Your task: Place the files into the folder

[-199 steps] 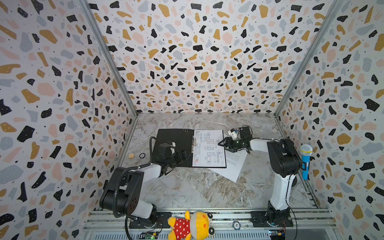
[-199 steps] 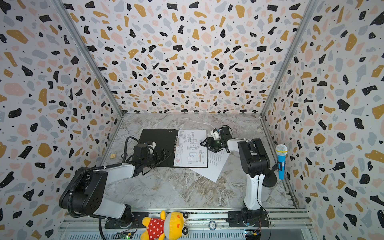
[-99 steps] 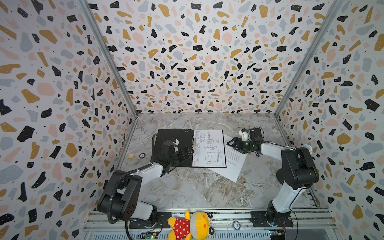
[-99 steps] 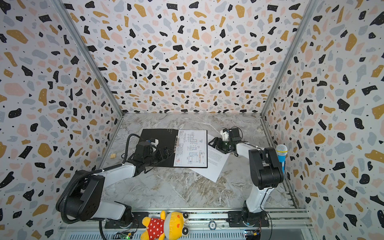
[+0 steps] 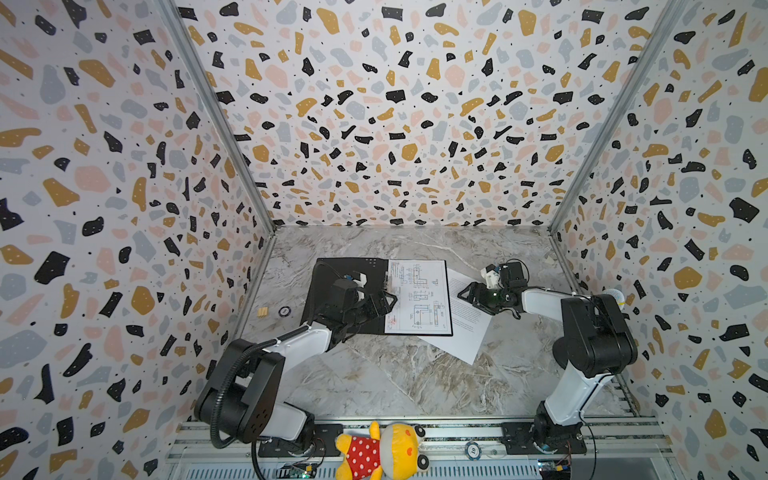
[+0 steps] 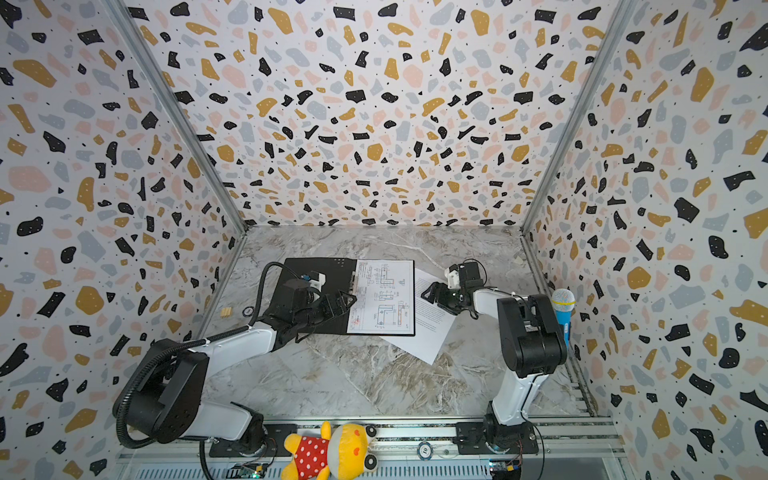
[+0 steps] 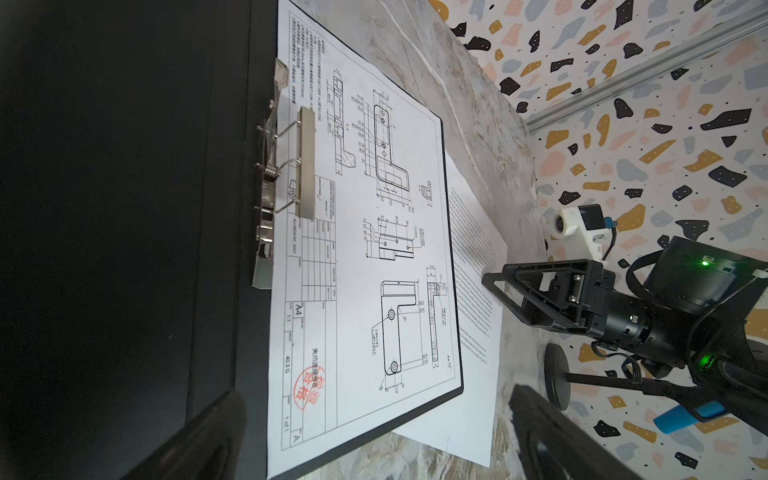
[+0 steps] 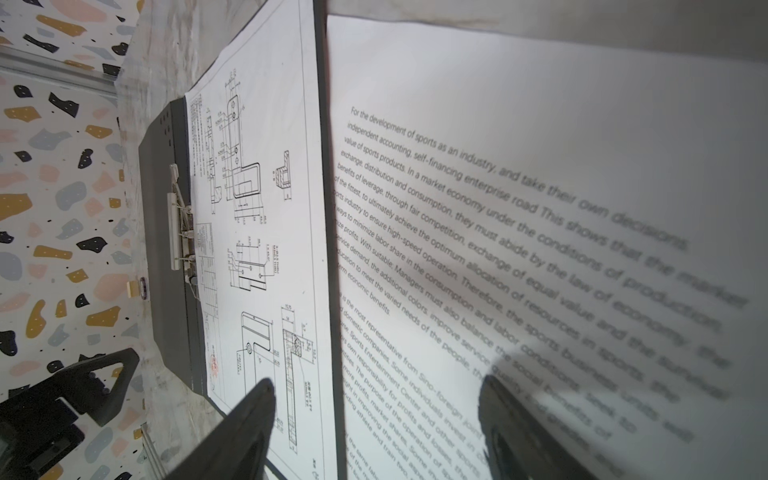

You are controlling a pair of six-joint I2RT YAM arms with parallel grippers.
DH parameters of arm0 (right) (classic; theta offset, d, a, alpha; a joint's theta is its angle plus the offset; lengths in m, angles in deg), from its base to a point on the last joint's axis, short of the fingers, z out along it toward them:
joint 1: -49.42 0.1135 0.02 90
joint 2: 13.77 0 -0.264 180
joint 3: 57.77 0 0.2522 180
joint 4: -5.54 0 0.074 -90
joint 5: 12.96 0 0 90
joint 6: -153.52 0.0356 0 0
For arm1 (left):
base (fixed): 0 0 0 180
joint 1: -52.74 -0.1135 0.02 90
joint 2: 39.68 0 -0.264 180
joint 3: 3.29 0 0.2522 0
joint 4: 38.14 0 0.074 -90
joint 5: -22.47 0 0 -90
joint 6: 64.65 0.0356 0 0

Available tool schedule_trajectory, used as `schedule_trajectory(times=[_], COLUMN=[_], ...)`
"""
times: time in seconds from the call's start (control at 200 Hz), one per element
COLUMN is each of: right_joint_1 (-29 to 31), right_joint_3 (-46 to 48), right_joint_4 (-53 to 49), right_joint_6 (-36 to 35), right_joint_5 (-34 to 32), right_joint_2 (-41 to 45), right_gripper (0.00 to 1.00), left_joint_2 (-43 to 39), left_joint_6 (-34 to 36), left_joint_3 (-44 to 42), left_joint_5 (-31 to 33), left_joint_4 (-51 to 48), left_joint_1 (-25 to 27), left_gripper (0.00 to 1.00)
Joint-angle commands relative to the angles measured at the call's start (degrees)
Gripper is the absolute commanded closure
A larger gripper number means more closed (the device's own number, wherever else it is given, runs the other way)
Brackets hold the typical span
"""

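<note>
The folder [image 5: 345, 266] [image 6: 320, 266] lies open on the marble table, black inside up. Of the files, the drawing sheet [image 5: 419, 297] [image 7: 374, 249] [image 8: 257, 249] lies on the folder's right half beside a metal clip [image 7: 286, 166]. The text sheet [image 5: 461, 332] [image 7: 473, 257] [image 8: 498, 166] lies askew on the table, its edge tucked under the folder's right side. My left gripper [image 5: 384, 301] [image 7: 374, 436] is open, well above the folder's spine. Open too, my right gripper [image 5: 469, 293] [image 8: 374, 424] is over the text sheet, just right of the folder's right edge, holding nothing.
A yellow plush toy [image 5: 382, 451] lies on the front rail. A blue microphone [image 6: 563, 311] on a black stand stands by the right wall. A small ring [image 5: 284, 311] and a tan block [image 5: 262, 311] lie by the left wall. Patterned walls close three sides.
My right gripper has opened wider and its elbow has swung out to the right. The left gripper has slid right, towards the drawing sheet. Both sheets and the folder lie as before.
</note>
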Motion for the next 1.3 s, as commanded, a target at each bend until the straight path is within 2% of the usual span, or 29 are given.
schedule_trajectory(times=[0.0, 0.446, 0.626, 0.776, 0.926, 1.116, 1.297], right_joint_1=[-1.8, -9.0, -10.0, -10.0, -10.4, -12.7, -14.3], right_joint_3=[3.1, 7.1, 7.0, 7.4, 10.2, 18.0, 22.2], right_joint_4=[-5.5, -11.5, -11.4, -11.5, -13.2, -11.4, -11.5], right_joint_6=[-3.0, -13.1, -12.9, -10.2, -7.7, -3.3, -1.9], right_joint_5=[-5.2, -8.7, -6.7, -4.3, -6.1, -10.2, -11.5], right_joint_2=[0.6, 7.5, 11.5, 16.5, 22.3, 30.7, 35.3], right_gripper=[0.22, 0.21, 0.21, 0.2, 0.19, 0.16, 0.1], left_joint_2=[0.4, 4.0, 8.9, 14.7, 23.1, 35.3, 44.9], left_joint_6=[-0.2, 0.6, 1.2, 2.8, 5.6, 9.9, 11.3], left_joint_3=[1.7, 6.6, 12.4, 21.0, 33.7, 51.1, 61.7], left_joint_5=[0.9, 1.4, 1.2, 1.2, 0.5, -0.3, -0.4], left_joint_4=[0.0, -0.6, -0.9, -1.7, -7.1, -15.0, -19.4], left_joint_1=[0.5, 3.6, 6.8, 10.8, 14.1, 18.3, 21.9], left_gripper=[0.0, 0.0, 0.0, 0.0, 0.0, 0.0, 0.0])
